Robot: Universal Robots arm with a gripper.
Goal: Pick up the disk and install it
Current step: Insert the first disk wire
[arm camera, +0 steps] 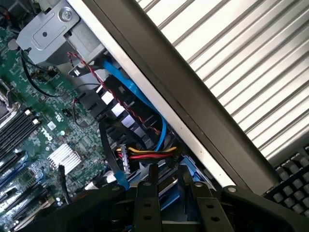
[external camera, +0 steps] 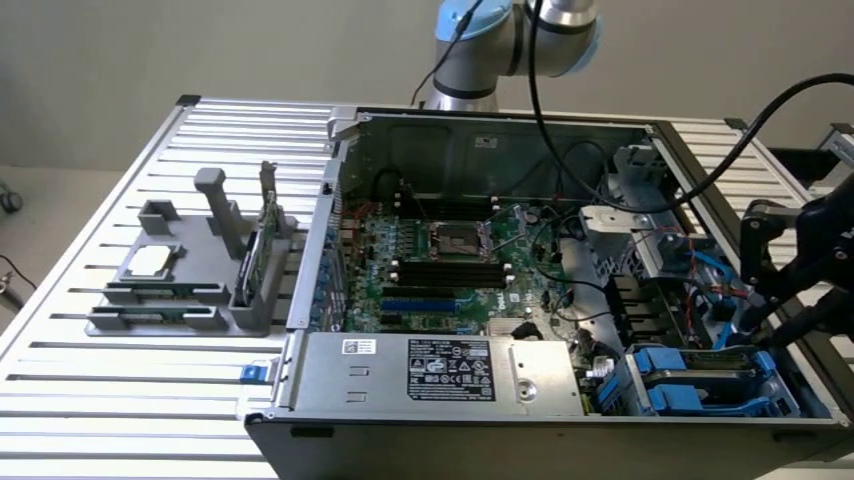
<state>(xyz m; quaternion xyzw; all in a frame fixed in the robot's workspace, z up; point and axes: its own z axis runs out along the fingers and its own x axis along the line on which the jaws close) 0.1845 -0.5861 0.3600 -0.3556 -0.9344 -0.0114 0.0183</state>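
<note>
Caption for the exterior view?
Gripper hangs over the blue drive carriers inside an open computer case, at the exterior view's right.

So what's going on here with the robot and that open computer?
The robot arm's gripper hangs inside the open computer case at its drive bay corner, close to the disk in its blue carrier. The disk lies low in the bay, beside the power supply box. Whether it's gripped isn't clear.

Gripper [external camera: 774,330]: far side cut off by the exterior view's right edge.
Power-supply box label [external camera: 451,368]: print too small to read.
Keyboard [arm camera: 292,181]: cut off at picture edge.
</note>
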